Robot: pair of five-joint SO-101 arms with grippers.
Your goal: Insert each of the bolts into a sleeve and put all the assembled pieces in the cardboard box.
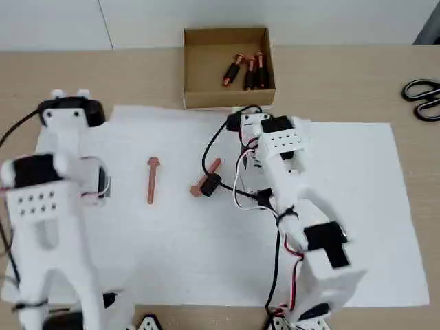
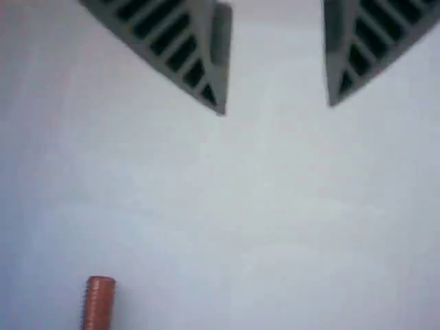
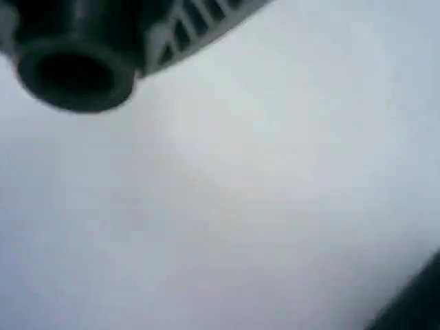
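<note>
high: overhead, far | wrists: close above sheet [image 2: 275,206] | shared: sheet

Three pieces [image 1: 249,72] in box [image 1: 206,100]; bolt [image 1: 152,180] left of bolt with loose sleeve beside it.

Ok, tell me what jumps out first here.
Three sleeved bolts lie in the cardboard box at the far edge of the table. On the white sheet lie a bare bolt and, beside it, a bolt with a black sleeve lying loose against it. The left gripper hangs open above the sheet.
</note>
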